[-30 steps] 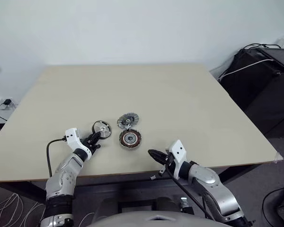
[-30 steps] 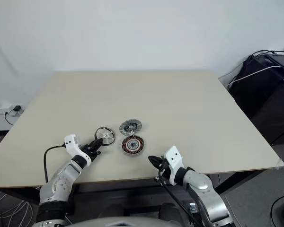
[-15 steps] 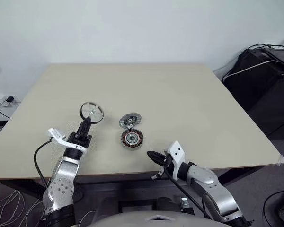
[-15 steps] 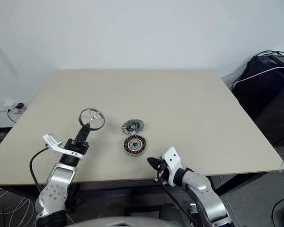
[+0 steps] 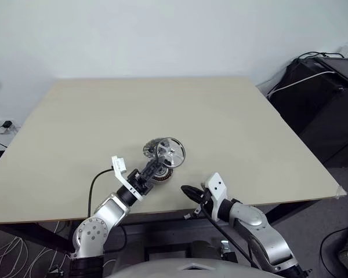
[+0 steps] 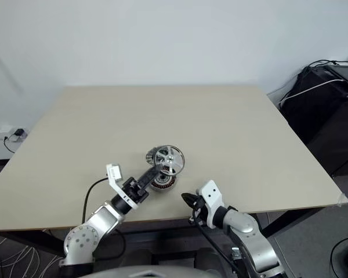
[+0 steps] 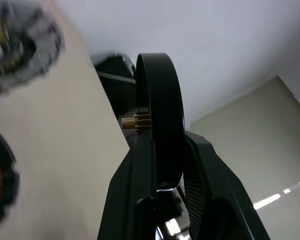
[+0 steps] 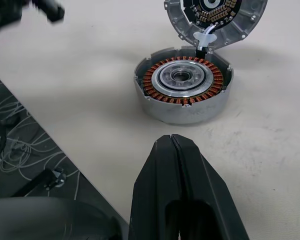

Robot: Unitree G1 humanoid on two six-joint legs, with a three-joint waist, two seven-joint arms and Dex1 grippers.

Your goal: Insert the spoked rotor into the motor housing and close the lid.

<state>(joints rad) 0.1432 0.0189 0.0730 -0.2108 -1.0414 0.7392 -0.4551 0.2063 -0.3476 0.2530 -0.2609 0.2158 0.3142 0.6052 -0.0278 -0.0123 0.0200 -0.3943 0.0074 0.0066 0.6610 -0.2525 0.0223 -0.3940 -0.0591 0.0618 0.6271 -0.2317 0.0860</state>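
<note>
- Left tool is clenched on the rim of the shiny flat silver metal disc with thin spokes, the spoked rotor, and holds it up in the air, off the table.
- Rotor is tilted, with its face toward the camera in the head views; it hangs over the two other parts, near the middle of the table's near half. In the left wrist view the rotor shows edge-on between the two black fingers, with a small brass hub pointing to one side.
- Motor housing, a small round metal cup ringed inside with copper-brown wire windings around a pale metal centre, stands upright on the pale beige table. In the head views the raised rotor and the left tool cover a part of it.
- Lid, a dull grey-silver round cap with a ridged rim, lies just beyond the housing on its far side, its inner face with a dark centre turned up. A short pale wire runs from it to the housing.
- Right tool has its two black fingers pressed together with nothing between them. It hovers at the near edge of the table, right of the housing and apart from it, and points toward it.
- Dark equipment with cables stands on the floor to the right of the table, and a white wall is behind it.
</note>
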